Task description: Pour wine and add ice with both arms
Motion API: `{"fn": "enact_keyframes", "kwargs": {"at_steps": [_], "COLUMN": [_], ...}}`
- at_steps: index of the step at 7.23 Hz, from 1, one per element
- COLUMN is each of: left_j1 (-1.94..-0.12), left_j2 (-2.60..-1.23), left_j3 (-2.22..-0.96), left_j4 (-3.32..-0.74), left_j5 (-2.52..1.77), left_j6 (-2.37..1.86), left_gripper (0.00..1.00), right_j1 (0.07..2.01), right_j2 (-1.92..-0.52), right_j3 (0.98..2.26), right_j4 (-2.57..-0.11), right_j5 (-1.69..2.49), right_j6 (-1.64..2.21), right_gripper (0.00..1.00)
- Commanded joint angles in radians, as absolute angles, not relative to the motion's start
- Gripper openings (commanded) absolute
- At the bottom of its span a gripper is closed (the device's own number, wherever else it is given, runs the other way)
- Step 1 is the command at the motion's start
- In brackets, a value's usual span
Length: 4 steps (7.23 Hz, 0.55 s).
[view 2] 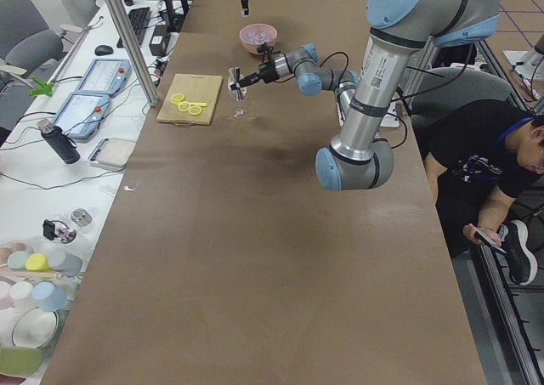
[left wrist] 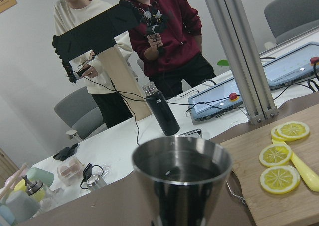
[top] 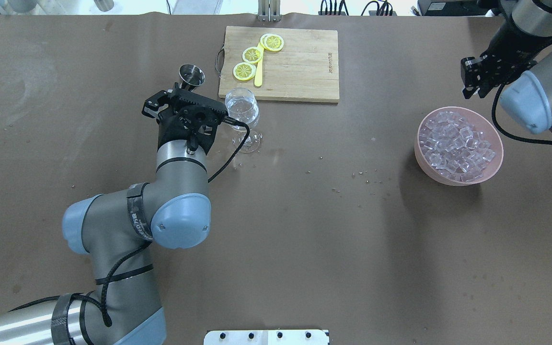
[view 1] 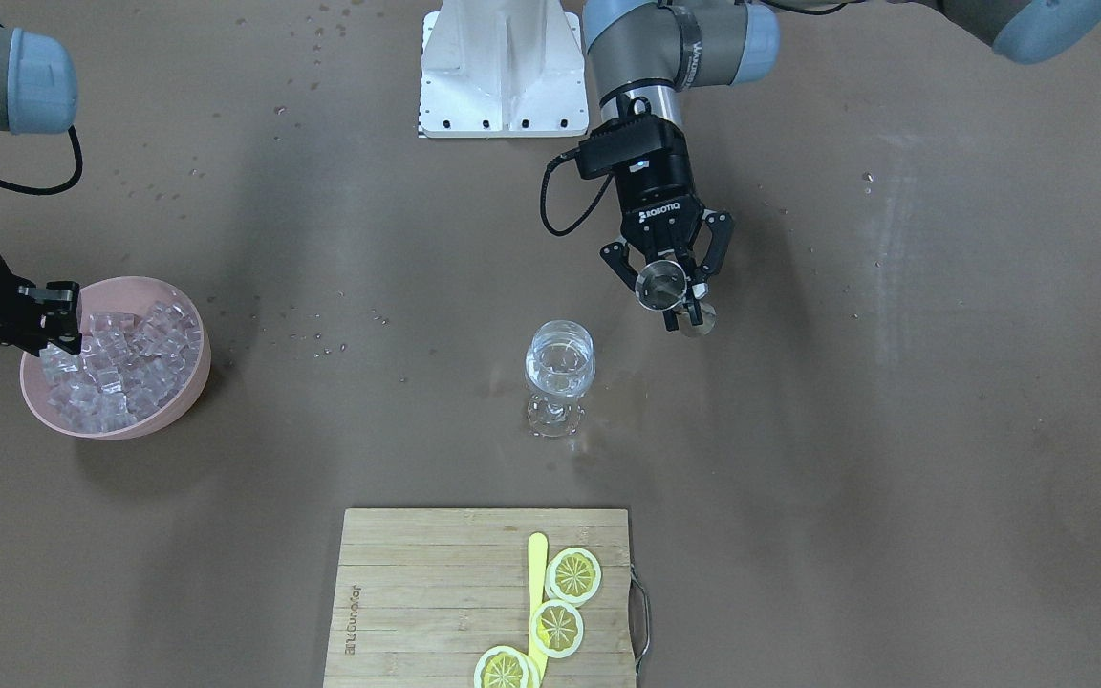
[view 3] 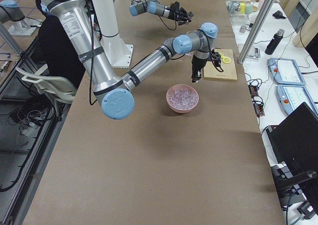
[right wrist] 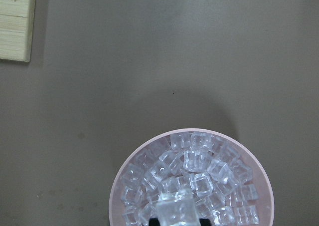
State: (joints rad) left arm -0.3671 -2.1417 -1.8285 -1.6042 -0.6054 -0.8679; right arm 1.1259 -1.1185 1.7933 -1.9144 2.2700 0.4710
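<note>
Jigger: steel jigger (view 1: pixel 662 283) upright at centre-right of front view, just beside wine glass (view 1: pixel 560 368); probably held level to avoid drips.
Left gripper: left gripper (view 1: pixel 673 291) partly closed, fingers clamped on the jigger's waist.
Wine: wine (view 1: pixel 560 375) sits in the glass at frame centre; pour looks done.
Ice: ice (right wrist: pixel 199 176) heaped in pink bowl (view 1: pixel 183 401), left of front view.
Right gripper: right gripper (view 1: pixel 61 320) pinches one ice cube (right wrist: pixel 175 208) above the heap, likely bound for the glass.
</note>
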Motion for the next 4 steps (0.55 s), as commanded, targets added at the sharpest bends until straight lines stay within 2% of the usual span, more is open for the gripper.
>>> {"fn": "enact_keyframes", "kwargs": {"at_steps": [1,4], "left_j1": [-0.359,-0.357], "left_j2": [-2.171,-2.241], "left_j3": [-1.822,-1.746], "left_j4": [-1.513,-1.474], "left_j5": [-0.604,-0.606], "left_j6": [-0.87,-0.871], "left_gripper": [0.14,0.14], "right_j1": [1.126,1.126], "right_j2": [-1.118,-1.115], "right_j3": [1.793,1.789], "right_j4": [-1.914,-1.914], "right_j5": [2.269,2.269], "right_j6": [0.471,0.471], "right_gripper": [0.0,0.0]}}
